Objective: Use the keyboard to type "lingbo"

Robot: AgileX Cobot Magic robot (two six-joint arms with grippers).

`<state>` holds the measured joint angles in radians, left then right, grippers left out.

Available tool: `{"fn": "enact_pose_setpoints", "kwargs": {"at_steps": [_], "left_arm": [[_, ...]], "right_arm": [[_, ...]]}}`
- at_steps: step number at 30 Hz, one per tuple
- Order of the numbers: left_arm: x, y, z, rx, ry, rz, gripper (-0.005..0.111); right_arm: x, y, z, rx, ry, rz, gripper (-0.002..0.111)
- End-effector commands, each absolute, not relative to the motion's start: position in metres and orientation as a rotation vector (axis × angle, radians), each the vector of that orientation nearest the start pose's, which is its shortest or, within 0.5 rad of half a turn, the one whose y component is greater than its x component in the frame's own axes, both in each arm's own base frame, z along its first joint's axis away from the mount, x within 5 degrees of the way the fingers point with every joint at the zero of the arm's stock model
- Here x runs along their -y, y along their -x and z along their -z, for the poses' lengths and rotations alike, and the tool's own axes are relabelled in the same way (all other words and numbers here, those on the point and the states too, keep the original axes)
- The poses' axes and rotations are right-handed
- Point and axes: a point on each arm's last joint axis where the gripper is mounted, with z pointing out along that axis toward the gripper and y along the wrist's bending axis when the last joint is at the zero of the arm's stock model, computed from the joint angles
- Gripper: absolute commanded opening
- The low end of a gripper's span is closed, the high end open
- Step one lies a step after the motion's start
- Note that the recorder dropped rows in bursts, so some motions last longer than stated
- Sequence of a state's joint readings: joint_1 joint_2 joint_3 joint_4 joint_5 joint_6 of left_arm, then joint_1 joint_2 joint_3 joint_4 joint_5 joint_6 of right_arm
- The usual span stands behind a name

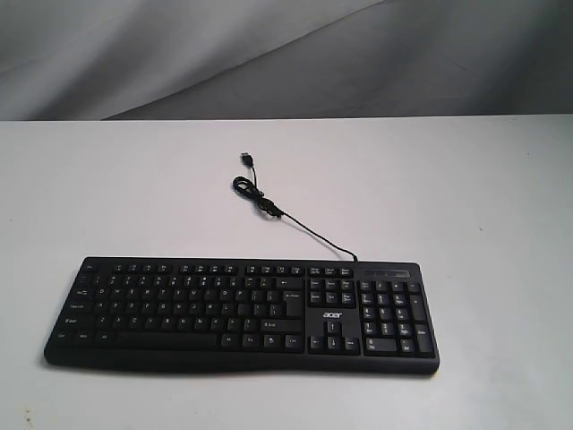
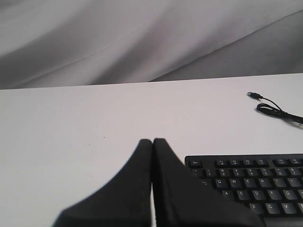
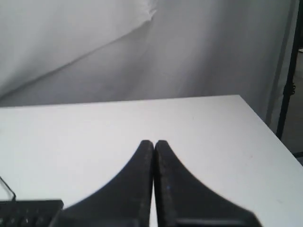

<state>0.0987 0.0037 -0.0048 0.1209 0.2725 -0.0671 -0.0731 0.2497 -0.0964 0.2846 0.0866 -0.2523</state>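
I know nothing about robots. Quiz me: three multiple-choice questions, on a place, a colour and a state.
1. Where is the free plug of the cable? A on the keys; B on the table behind the keyboard; C hanging off the table.
2. What colour is the keyboard? A white; B black; C blue.
3. How are the left hand and right hand? A both shut, empty; B both open; C one holds the cable.
B: the plug lies on bare table. B: case and keys are black. A: both wrist views show them closed on nothing.
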Motion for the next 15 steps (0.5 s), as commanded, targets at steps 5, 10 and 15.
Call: {"fn": "enact_pose_setpoints", "kwargs": {"at_steps": [5,10,15], "left_arm": [[-0.0083,-0.0545,-0.1893,-1.748,0.071,-0.132,0.001],[-0.0083,-0.0545,-0.1893,-1.748,0.071,-0.132,0.001],[-0.0083,-0.0545,-0.1893,-1.748,0.071,-0.132,0.001]], "right_arm": [[0.0023,-0.0754,-0.2117,-1.815,-0.117,-0.037,0.0],[0.0023,-0.0757,-0.2127,-1.793,-0.236,-0.133,0.0],[0.0023,-0.0755,-0.2119,-1.803,-0.228,-0.125,0.0]]}}
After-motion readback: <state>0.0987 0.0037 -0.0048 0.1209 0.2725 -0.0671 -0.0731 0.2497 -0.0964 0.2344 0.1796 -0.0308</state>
